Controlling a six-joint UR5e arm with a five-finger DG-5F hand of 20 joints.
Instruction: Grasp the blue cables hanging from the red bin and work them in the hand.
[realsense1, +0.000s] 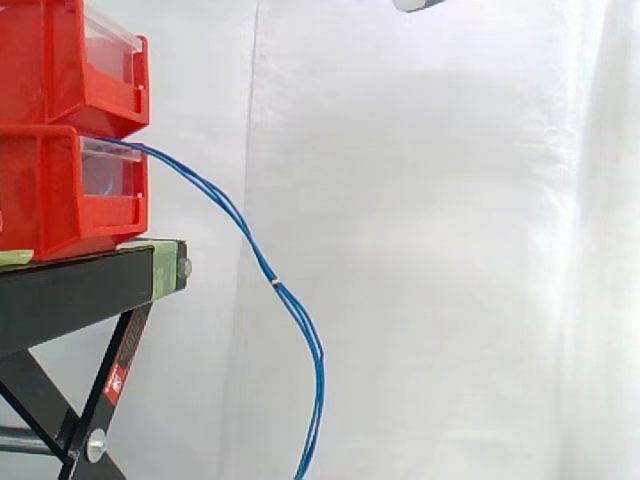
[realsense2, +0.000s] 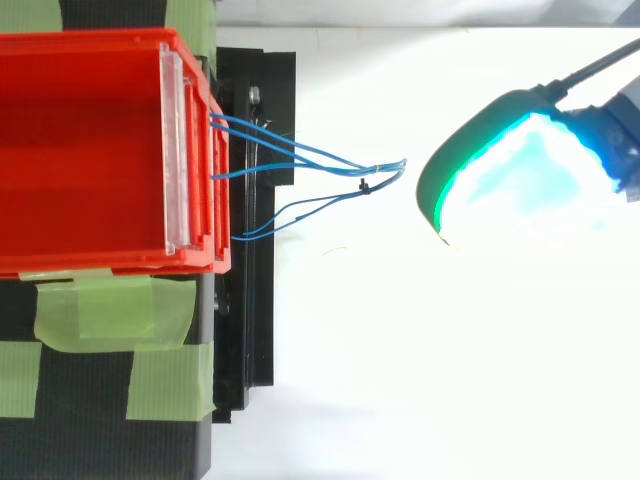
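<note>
Past the edge of the black stand, thin blue cables hang ungrasped from the lower red plastic bin. Your hand hovers high, its grip impossible to tell; bring it down.

Several thin blue cables come out at the front top edge of the lower red bin, just under the upper red bin stacked on it. They arc down and to the right as a loose bundle. A small pale tie gathers them partway along, and below it they hang free, curving almost straight down past the bottom of the side view. From above, the strands fan out separately from the bin front and converge at the tie.
</note>
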